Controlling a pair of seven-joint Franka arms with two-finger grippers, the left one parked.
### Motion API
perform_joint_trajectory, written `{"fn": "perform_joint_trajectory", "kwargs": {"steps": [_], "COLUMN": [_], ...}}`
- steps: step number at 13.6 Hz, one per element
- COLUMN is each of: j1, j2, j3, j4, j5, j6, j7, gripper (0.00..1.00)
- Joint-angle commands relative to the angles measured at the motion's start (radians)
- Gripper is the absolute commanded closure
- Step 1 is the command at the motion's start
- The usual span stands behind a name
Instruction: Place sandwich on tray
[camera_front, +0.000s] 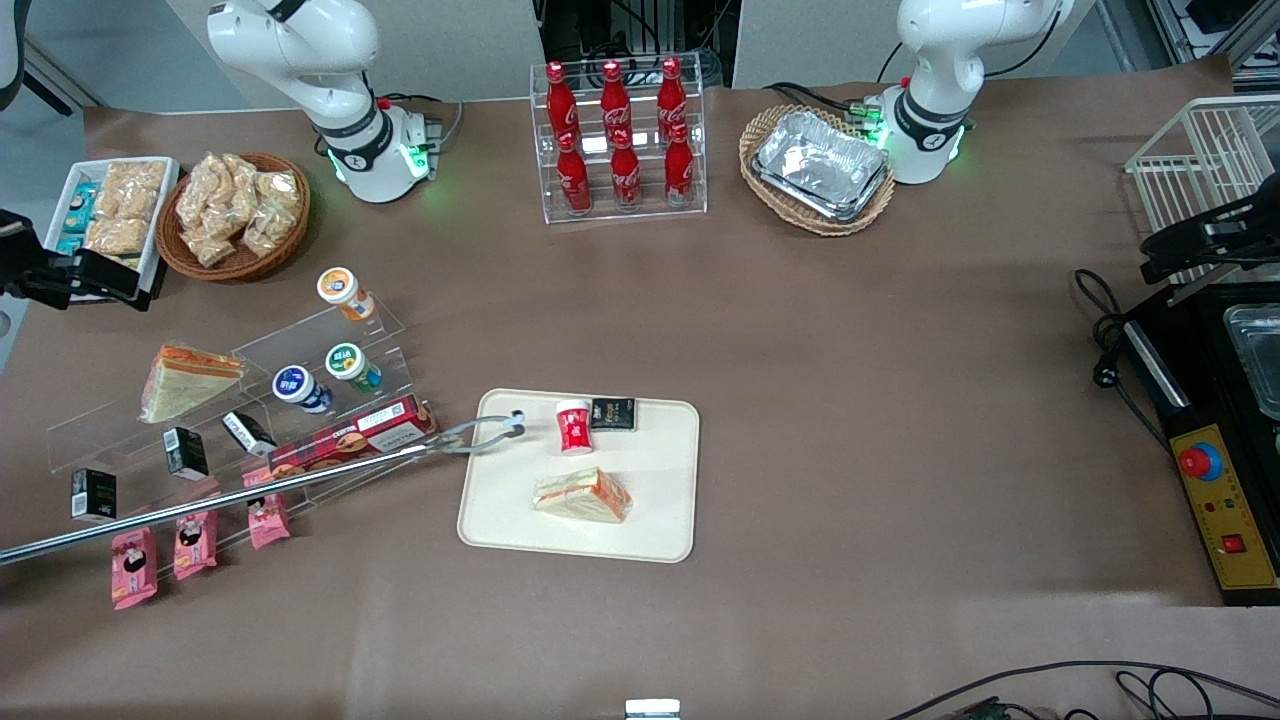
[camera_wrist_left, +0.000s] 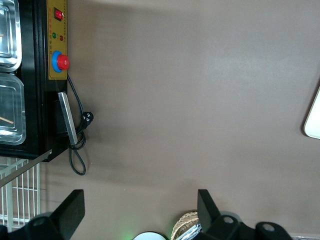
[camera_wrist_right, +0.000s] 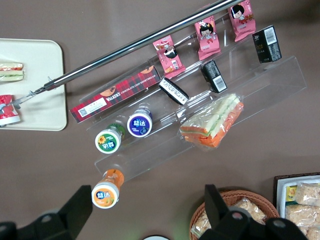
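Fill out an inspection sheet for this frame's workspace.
Surface: brown table cover, flat.
Job's things: wrapped triangular sandwich lies on the cream-beige rectangular plastic tray.
Clutter: red paper cup and black packet on the tray; long metal tongs reach over its rim; second wrapped sandwich on the clear acrylic shelf.
Grippers: right gripper open, empty, above the shelf's edge.
Cables: black cord beside the black appliance.
Surroundings: red cola bottles, silver foil trays.
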Motion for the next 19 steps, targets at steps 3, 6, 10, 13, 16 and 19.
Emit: {"fn": "perform_joint_trajectory", "kwargs": {"steps": [3, 6, 10, 13, 16, 19], "j1": [-0.011, -0.011, -0.018, -0.029, -0.032, -0.034], "j2": [0.009, 0.009, 0.009, 0.009, 0.009, 0.009], "j3": [0.005, 0.005, 0.003, 0.003, 0.002, 0.002], "j4": [0.01, 0.01, 0.01, 0.007, 0.007, 0.007], "j5": [0.001, 0.001, 0.001, 0.001, 0.001, -0.001], "j6": [-0.013, -0.013, -0.015, -0.021, -0.023, -0.024], "j7": [0.005, 0.005, 0.003, 0.0, -0.003, -0.003], "gripper": [0.0, 0.0, 0.0, 0.0, 0.0, 0.0]}}
